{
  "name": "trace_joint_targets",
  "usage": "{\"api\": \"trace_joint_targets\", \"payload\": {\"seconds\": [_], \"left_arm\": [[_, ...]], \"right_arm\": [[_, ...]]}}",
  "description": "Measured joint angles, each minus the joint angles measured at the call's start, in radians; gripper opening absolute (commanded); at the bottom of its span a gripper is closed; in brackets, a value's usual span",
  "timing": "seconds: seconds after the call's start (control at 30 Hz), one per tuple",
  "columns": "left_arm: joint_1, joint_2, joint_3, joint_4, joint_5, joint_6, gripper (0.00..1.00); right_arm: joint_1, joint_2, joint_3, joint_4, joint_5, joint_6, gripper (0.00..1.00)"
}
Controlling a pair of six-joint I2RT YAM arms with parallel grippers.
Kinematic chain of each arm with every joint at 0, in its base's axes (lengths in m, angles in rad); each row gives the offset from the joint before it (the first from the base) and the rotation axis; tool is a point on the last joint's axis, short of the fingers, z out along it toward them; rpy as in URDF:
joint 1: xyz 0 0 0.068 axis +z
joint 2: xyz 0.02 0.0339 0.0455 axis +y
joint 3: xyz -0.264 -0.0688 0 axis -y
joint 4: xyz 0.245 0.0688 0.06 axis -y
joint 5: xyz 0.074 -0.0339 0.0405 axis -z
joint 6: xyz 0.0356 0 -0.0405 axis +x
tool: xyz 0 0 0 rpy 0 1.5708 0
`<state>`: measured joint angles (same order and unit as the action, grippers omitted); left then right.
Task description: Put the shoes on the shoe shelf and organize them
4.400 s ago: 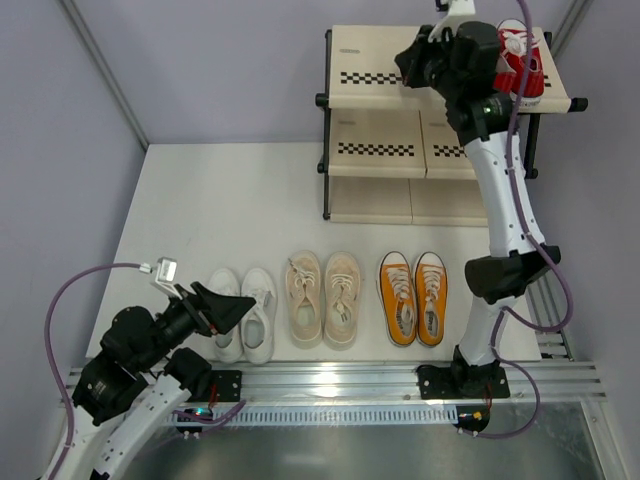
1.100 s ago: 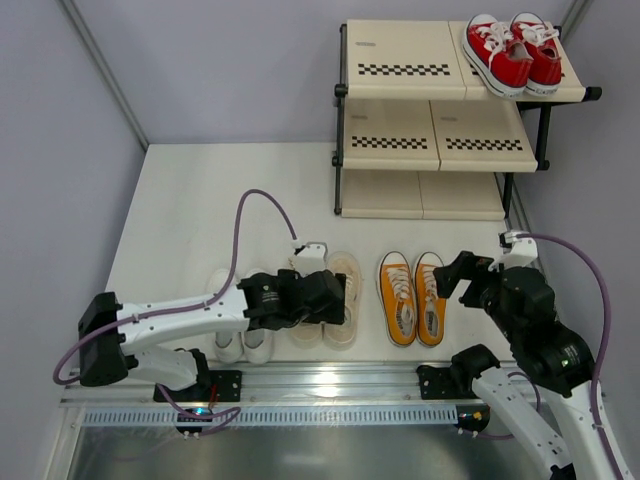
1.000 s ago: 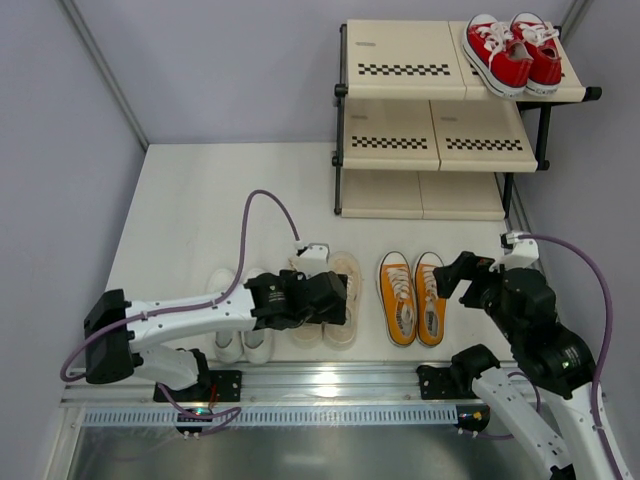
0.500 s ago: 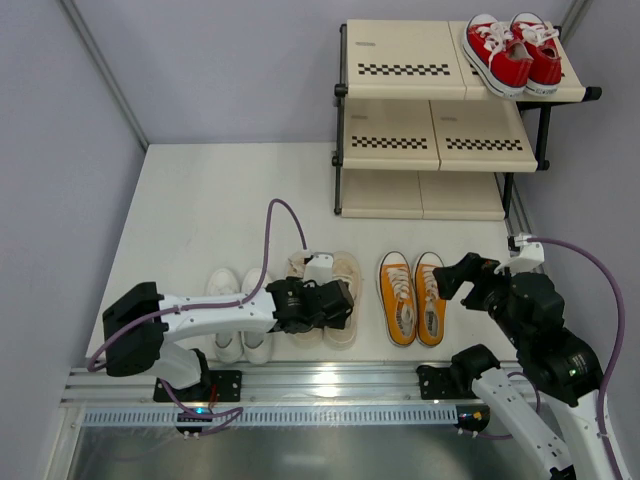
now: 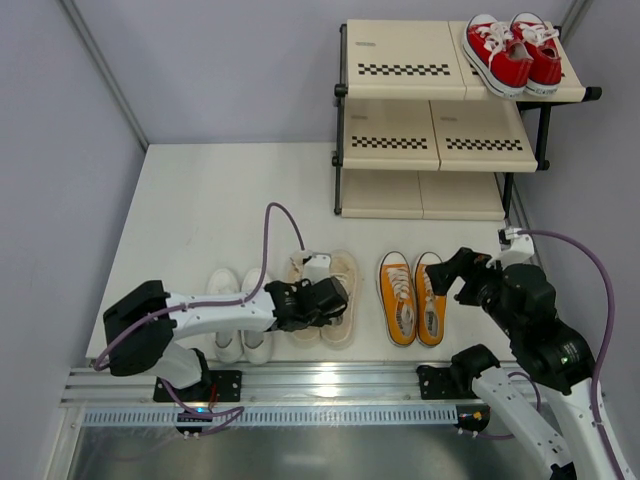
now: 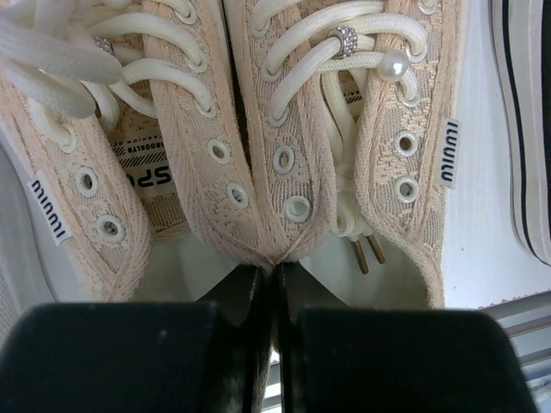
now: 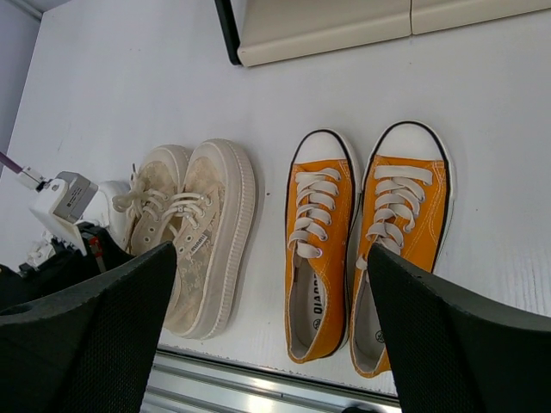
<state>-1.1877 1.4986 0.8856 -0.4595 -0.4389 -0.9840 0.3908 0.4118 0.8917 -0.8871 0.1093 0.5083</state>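
Left reach: your left arm (image 5: pixel 210 312) lies low across the lower middle of the overhead view. The left pincer (image 6: pixel 274 280) is clamped tight on the cream-beige pair (image 6: pixel 284 155), pinching the two inner collars where the shoes meet.
Right reach: your right arm (image 5: pixel 540 335) is raised at lower right. The right pincer (image 5: pixel 455 272) is spread wide with nothing in it, above the orange-yellow pair (image 5: pixel 400 295).
Around: the white pair (image 5: pixel 258 290) sits just left of the cream-beige pair, partly covered by the left arm. All three pairs are in one row on the counter (image 5: pixel 220 200).
Shelf: the shoe shelf (image 5: pixel 400 45) stands at upper right, with the red pair (image 5: pixel 512 50) on the right end of its top tier.
Count: four pairs, eight shoes; three shelf tiers; two arms.
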Motion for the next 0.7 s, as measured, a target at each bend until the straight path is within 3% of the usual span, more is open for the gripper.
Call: {"api": "trace_joint_targets", "payload": {"seconds": [0.23,0.43,0.7], "left_arm": [[0.000,-0.076,0.026,-0.144,0.009,0.003,0.00],[-0.009,-0.177,0.179,-0.336,0.006,0.031,0.00],[-0.030,-0.211,0.365,-0.431,-0.043,0.071,0.00]], "right_arm": [[0.000,0.002,-0.006,0.013,-0.011,0.000,0.92],[0.000,-0.008,-0.010,0.023,-0.007,-0.001,0.92],[0.000,-0.026,-0.010,0.023,0.016,-0.005,0.91]]}}
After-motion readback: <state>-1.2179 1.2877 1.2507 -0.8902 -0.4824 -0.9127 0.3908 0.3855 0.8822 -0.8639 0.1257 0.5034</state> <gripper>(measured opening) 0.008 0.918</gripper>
